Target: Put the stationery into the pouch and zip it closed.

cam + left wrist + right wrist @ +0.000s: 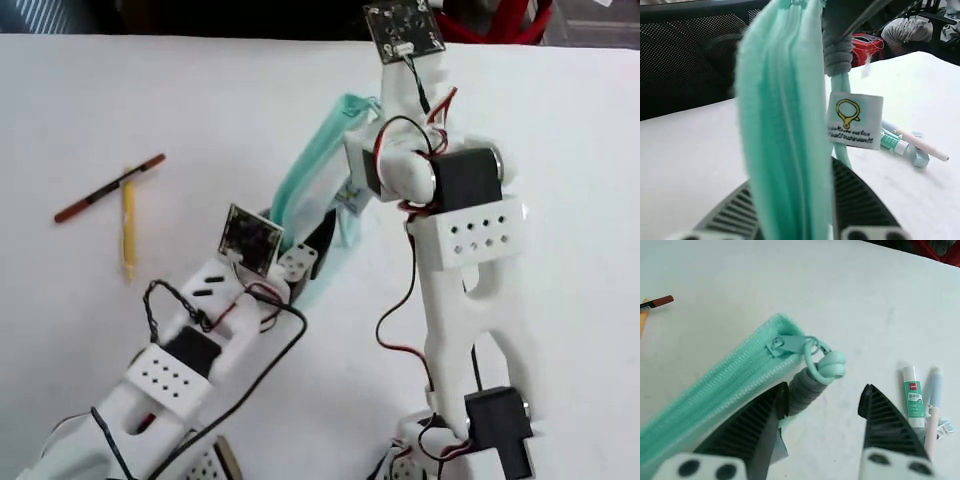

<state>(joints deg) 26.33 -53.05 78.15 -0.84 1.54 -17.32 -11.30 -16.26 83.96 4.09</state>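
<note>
The mint-green pouch (300, 170) lies slanted at mid-table. My left gripper (790, 220) is shut on its near end (305, 265), and the fabric stands up between the fingers. My right gripper (825, 392) is open at the far end, with its jaws on either side of the grey-and-mint zipper cord (812, 377), not touching it. The zipper slider (777, 343) sits at that end of the pouch. A red-brown pen (110, 187) and a yellow pen (128, 230) lie at the left. A glue stick (911, 396) and a pale pen (931, 412) lie beside the right gripper.
The white table (200, 90) has free room at the back left and on the right (580, 200). A white label (855, 120) hangs from the pouch. Red objects (500, 20) and a dark chair lie beyond the far edge.
</note>
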